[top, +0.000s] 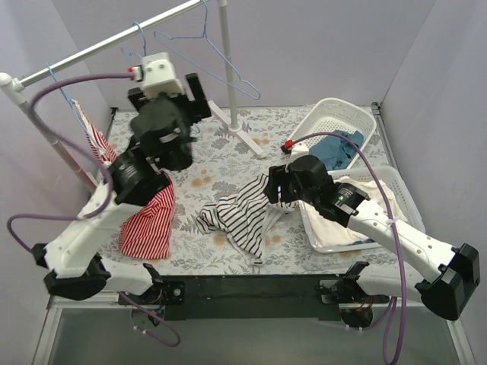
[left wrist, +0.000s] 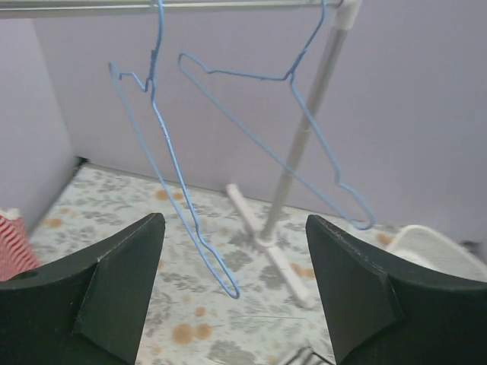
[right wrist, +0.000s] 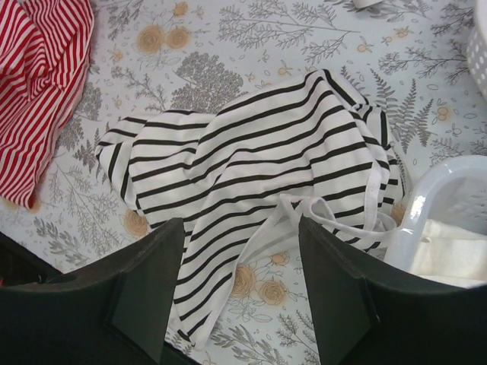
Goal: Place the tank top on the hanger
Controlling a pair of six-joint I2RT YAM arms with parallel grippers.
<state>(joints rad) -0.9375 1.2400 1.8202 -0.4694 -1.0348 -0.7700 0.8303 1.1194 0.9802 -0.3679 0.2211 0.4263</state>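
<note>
Pale lilac walls close in a floral-patterned counter [top: 228,152] with a white rail [top: 114,38] standing across the back. The hanger [left wrist: 152,82], light-blue wire, hangs from the rail beside a second hanger [left wrist: 291,76] like it. The left end effector [left wrist: 234,220] is raised facing them, jaws wide apart and empty. The tank top [right wrist: 259,160] lies crumpled mid-counter, between a red-and-white striped garment [top: 148,217] and a white basket [top: 403,198], reaching that basket's rim. The right end effector [right wrist: 240,228] hovers over it, jaws spread, holding nothing.
</note>
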